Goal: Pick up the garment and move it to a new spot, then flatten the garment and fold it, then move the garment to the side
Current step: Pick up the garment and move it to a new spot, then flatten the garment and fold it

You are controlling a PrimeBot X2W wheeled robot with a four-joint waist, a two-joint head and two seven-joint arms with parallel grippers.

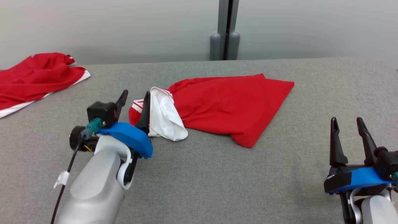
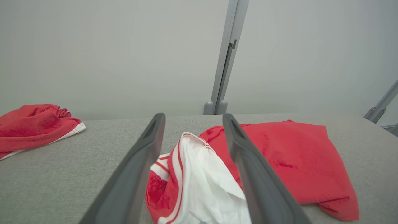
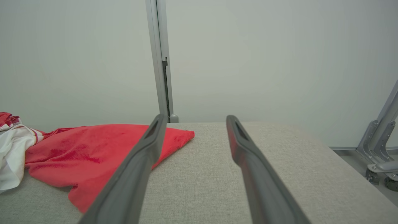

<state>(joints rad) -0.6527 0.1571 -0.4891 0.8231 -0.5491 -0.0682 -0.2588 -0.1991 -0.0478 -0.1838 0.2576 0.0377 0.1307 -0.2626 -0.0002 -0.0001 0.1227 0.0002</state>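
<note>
Garment (image 1: pixel 230 105), red with a white part turned out at its left end, is lying loosely bunched on the grey fabric-covered table (image 1: pixel 199 180), around the centre of my head view. The red part is spreading toward the right of the frame. The white part, edged with red stripes, is sitting in a heap at the cloth's lower left.

My left claw (image 1: pixel 136 92) is reaching in from the lower left of the frame and is standing wide open, its two dark fingers spread and gripping nothing. One finger is overlapping the white heap; the other is pointing up over bare table just left of it. In my left wrist view the white striped cloth is showing low between the two fingers; whether they are touching it, I cannot tell.

My right claw (image 1: pixel 346 119) is showing at the lower right of the frame, also wide open and empty, well apart from the garment. In my right wrist view the red corner is lying to the left, partly behind one finger.

A second red garment (image 1: pixel 34 77) with white trim is lying at the upper left of the frame, well apart from the first. A pale wall (image 1: pixel 311 28) is rising behind the table, with a grey post (image 1: pixel 224 31) at top centre.
</note>
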